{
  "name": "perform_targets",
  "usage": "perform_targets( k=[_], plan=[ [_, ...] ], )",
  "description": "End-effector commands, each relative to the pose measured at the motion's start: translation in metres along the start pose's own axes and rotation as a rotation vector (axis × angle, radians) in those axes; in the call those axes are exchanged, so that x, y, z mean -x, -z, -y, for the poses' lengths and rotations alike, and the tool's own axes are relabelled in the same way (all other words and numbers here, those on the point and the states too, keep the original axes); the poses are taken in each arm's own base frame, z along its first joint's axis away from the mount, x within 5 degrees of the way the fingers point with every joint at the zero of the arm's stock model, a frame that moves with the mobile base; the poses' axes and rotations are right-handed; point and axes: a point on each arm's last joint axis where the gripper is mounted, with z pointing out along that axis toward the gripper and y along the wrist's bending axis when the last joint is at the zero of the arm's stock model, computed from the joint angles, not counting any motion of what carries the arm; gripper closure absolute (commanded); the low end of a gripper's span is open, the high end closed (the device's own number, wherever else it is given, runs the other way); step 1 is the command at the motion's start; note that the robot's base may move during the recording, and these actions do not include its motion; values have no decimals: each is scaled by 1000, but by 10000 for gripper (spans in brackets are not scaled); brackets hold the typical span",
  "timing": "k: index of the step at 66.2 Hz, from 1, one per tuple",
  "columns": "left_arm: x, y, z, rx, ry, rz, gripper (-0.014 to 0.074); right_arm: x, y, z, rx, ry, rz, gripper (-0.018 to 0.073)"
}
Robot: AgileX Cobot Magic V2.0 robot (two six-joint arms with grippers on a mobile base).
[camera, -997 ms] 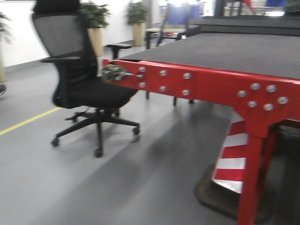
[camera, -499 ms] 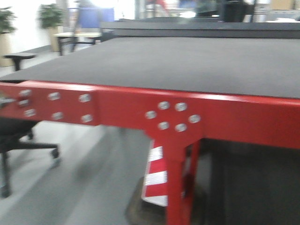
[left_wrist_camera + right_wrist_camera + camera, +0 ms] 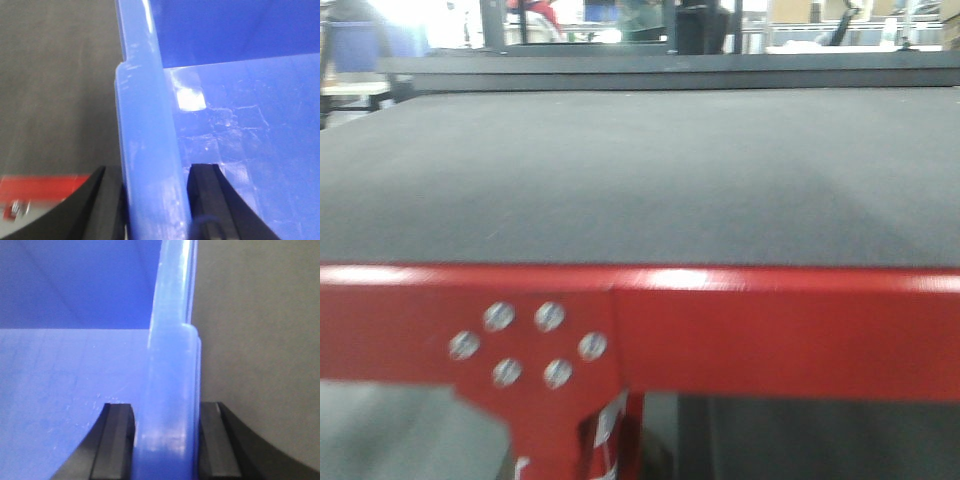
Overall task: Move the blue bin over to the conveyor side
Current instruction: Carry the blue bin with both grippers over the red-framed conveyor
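The blue bin fills both wrist views. My left gripper (image 3: 155,200) is shut on the thick rim of its left wall (image 3: 145,140), one black finger outside and one inside. My right gripper (image 3: 165,440) is shut on the rim of the right wall (image 3: 170,375) in the same way. The bin's glossy inside (image 3: 250,130) holds nothing that I can see. The conveyor shows in the front view as a wide dark grey belt (image 3: 640,170) with a red front edge (image 3: 770,320), close ahead. Dark belt (image 3: 55,85) and a strip of red edge (image 3: 40,187) also lie below the bin's left side.
A red leg with several round bolts (image 3: 525,345) drops from the conveyor's front edge at lower left. Beyond the belt runs a second dark surface (image 3: 670,65), and blurred furniture stands along the back of the room. Grey belt (image 3: 255,340) lies beside the bin's right wall.
The front view has swung right and closed in. The office chair and most of the floor have left the view, and the belt and red edge now fill most of the frame.
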Motion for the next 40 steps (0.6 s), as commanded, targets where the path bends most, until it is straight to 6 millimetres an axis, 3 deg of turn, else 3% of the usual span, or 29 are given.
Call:
perform_targets(
  k=[1, 40],
  plan=[
    [7, 10, -1, 16, -20, 104, 619, 12, 16, 3, -37, 36, 155, 638],
    [7, 10, -1, 16, -20, 104, 619, 12, 16, 3, -37, 36, 155, 638]
  ],
)
